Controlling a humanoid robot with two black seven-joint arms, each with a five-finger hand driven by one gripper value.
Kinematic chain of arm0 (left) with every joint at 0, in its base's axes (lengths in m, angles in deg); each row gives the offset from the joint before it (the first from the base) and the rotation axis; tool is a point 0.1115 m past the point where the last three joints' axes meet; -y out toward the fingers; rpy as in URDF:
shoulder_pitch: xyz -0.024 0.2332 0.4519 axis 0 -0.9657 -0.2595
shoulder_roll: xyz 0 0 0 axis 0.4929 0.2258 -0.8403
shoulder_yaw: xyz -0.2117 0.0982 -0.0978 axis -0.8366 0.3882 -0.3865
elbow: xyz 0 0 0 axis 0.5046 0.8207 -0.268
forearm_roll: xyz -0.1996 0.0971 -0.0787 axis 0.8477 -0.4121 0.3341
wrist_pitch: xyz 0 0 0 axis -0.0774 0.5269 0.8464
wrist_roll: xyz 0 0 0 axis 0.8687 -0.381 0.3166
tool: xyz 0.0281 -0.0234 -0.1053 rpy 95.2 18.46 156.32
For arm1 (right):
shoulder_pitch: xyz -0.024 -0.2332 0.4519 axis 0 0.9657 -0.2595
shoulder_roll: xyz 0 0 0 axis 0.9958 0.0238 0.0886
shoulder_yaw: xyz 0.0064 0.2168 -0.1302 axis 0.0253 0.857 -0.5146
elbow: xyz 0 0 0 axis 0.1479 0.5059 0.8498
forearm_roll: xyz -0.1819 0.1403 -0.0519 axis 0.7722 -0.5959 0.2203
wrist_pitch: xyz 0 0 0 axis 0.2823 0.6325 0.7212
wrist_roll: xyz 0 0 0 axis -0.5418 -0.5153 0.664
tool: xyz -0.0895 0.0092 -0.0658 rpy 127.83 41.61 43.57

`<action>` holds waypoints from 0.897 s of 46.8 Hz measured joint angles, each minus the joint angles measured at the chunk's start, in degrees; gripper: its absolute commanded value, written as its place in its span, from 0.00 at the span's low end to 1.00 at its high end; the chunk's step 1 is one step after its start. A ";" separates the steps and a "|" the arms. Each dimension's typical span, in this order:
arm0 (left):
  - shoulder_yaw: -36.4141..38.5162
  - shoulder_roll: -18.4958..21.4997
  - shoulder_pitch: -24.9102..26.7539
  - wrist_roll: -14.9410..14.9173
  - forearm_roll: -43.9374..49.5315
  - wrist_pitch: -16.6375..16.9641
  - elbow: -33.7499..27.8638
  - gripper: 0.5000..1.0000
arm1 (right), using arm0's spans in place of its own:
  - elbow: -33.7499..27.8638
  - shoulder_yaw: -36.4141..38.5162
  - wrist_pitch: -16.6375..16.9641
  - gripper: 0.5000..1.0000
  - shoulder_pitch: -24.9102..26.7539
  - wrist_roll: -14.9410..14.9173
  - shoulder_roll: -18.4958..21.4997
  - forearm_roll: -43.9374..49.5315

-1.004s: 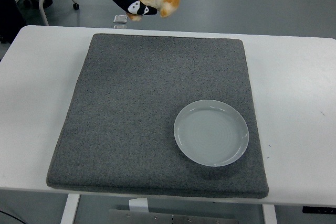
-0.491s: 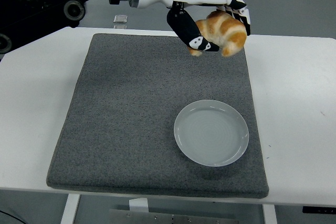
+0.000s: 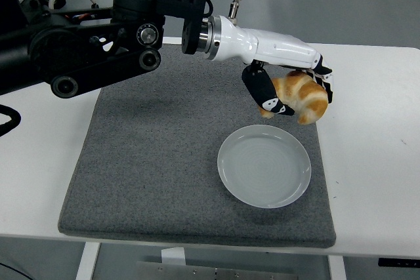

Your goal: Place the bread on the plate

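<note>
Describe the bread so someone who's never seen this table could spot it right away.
Find the grey mat covering the white table, then its far right corner. There the left hand grips the bread, held in the air just beyond the pale plate. It is the only golden-brown, lumpy thing in sight.

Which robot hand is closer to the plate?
The left. The left hand holds the bread just above and behind the plate's far right rim. The right hand is not in view at all.
</note>
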 measured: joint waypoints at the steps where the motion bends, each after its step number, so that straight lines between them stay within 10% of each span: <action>1: 0.02 -0.39 -0.58 0.13 -0.64 0.00 0.26 0.00 | 0.00 0.00 0.00 0.86 0.00 0.02 0.00 0.00; 42: 3.71 -9.26 -12.41 0.24 -17.05 4.41 7.54 0.00 | 0.00 0.00 0.00 0.86 0.01 0.02 0.00 0.00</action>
